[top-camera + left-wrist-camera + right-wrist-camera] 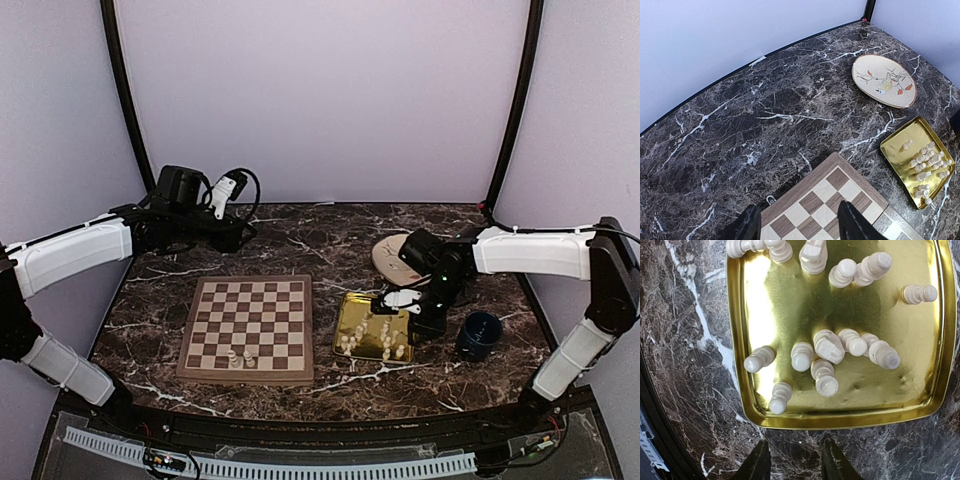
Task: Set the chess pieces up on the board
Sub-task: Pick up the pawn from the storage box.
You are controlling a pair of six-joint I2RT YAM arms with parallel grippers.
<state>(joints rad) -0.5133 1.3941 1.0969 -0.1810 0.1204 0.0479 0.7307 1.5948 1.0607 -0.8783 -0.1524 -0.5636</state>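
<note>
Right gripper [795, 465] hangs over the right rim of the gold tray [736, 340], fingers spread part-way, nothing between them. Left gripper [797, 227] hovers over the far corner of the board [247, 300], fingers also apart and empty.

Most chess pieces [829, 346] are in the tray. They appear to stand upright, and the middle group is packed, with pieces touching. Two white pieces [241, 357] stand on the board's near rows, side by side.

Risks, as I judge them:
- Closing on one piece in the packed group is likely to catch or shove a neighbour, so two could lift or one could pop out.
- The pieces are rounded and the tray is glossy, so a sideways nudge may roll one away from the fingers.
- A piece that tips over in the grip arrives at the board horizontal and will not stand when released.
- The tray sits loose on the marble table [330, 250], so downward contact on its rim could tip or slide it.
- A low approach to the near rows may knock over the two standing pieces.
</note>
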